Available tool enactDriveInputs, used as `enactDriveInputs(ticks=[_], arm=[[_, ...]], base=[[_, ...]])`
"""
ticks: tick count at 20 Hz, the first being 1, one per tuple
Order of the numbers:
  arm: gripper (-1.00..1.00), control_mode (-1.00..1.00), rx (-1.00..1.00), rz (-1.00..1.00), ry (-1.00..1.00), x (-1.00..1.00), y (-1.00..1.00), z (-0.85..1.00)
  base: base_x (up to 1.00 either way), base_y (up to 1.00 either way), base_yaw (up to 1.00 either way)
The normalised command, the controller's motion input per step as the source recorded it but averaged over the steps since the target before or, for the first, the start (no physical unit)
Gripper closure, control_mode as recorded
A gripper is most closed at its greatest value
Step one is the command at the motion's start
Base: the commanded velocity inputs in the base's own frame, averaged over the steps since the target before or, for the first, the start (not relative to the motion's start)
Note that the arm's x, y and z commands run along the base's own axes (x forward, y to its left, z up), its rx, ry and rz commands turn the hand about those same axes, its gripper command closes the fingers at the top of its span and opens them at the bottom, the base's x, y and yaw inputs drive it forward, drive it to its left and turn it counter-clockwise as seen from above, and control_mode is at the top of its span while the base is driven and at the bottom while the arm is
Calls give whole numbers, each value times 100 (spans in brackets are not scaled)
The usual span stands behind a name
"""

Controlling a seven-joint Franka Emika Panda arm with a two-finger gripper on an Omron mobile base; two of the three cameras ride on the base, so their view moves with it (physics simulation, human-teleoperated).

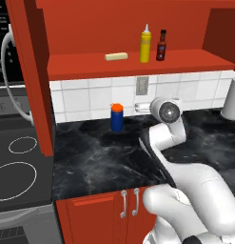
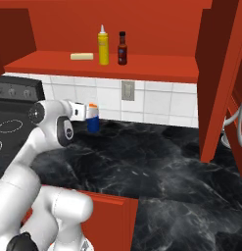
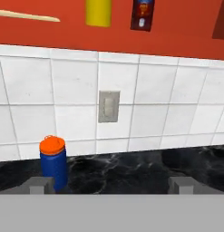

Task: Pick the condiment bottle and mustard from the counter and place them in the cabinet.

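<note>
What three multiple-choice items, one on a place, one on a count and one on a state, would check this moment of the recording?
1. Where does the mustard stand?
A. on the counter
B. on the cabinet shelf, beside the condiment bottle
C. on the stove

2. How many things rest on that shelf?
A. one
B. two
C. three

3. What does the gripper hold?
A. nothing
B. the mustard
C. the blue canister

Answers:
1. B, both base views show the yellow bottle upright next to the dark bottle.
2. C, a pale flat block lies left of the two bottles.
3. A, the hand view shows the fingertips apart with only counter between; the blue canister stands behind the one on the left.
</note>
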Motion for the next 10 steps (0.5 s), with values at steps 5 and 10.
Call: enactDriveInputs(ticks=[5, 10], arm=[[-100, -100, 0, -1, -2, -38, -9, -21], [-100, -100, 1, 0, 0, 0, -1, 0]], base=[[0, 0, 0], [0, 0, 0]])
